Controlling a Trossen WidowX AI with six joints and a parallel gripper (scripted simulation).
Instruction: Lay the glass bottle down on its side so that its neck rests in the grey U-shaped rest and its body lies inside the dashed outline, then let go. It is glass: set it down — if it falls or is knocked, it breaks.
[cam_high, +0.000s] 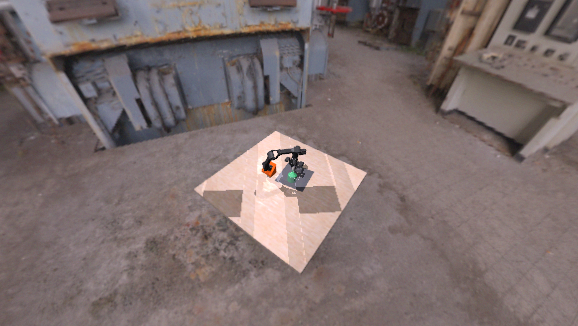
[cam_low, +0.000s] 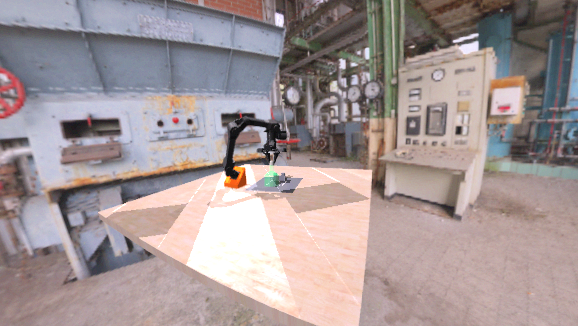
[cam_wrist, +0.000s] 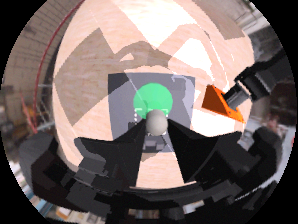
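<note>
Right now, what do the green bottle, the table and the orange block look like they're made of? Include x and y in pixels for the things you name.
The bottle (cam_high: 292, 175) (cam_low: 271, 179) (cam_wrist: 153, 95): glass, as the job says; its body looks smooth and see-through green.
The table (cam_high: 270, 225) (cam_low: 325, 250) (cam_wrist: 85, 75): probably wood, pale with fine grain streaks.
The block (cam_high: 269, 170) (cam_low: 235, 178) (cam_wrist: 214, 103): maybe plastic or painted metal, since it is plain bright orange.

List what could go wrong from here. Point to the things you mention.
The pincer (cam_low: 271, 155) (cam_wrist: 156, 121) grips the upright green bottle (cam_low: 271, 179) (cam_wrist: 153, 95) only at its top, so tipping it might make it pivot or slip and break. The grey rest (cam_wrist: 153, 145) stands close by; the body could knock it while swinging down.
</note>
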